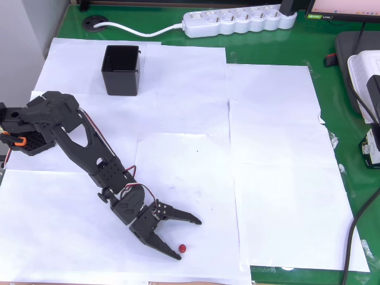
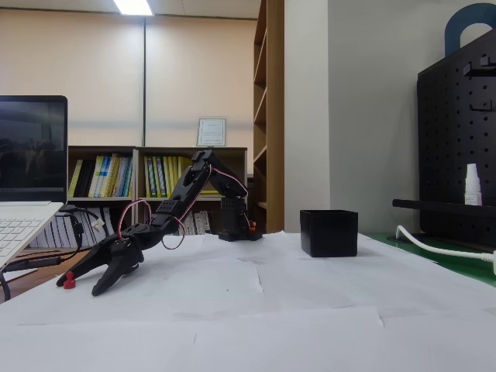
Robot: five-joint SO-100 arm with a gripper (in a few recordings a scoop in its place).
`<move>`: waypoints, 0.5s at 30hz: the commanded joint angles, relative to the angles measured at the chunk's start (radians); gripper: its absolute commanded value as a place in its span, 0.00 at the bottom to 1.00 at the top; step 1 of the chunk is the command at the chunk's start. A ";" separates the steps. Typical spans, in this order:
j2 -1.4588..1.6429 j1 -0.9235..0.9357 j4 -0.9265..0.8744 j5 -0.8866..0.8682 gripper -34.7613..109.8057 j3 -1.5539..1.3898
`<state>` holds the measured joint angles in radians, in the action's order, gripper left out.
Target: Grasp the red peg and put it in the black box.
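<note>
Bare white paper sheets are covering the green worktop between the open jaws and the small square black plastic box, leaving an unobstructed passage. The box's open top is standing uncovered.

The table has a green top, and white paper sheets cover most of it. On the paper stands the black box, near the far edge in the overhead view. The red peg lies on the paper at the near edge, well apart from the box. A white power strip with its cable lies on the bare green part.
</note>
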<state>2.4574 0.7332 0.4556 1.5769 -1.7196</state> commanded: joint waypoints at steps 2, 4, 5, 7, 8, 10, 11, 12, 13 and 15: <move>0.014 -0.018 0.023 0.011 0.51 0.006; 0.015 -0.021 0.026 0.009 0.51 0.006; 0.017 -0.021 0.028 0.009 0.51 0.006; 0.018 -0.028 0.029 0.009 0.51 0.006; 0.018 -0.032 0.029 0.009 0.51 0.006; 0.017 -0.038 0.029 0.008 0.51 0.009; 0.015 -0.040 0.029 0.008 0.51 0.011; 0.015 -0.040 0.029 0.009 0.50 0.012; 0.014 -0.040 0.029 0.011 0.50 0.012; 0.017 -0.040 0.034 0.011 0.50 0.012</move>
<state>2.4590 0.7072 0.4725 1.5739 -1.7150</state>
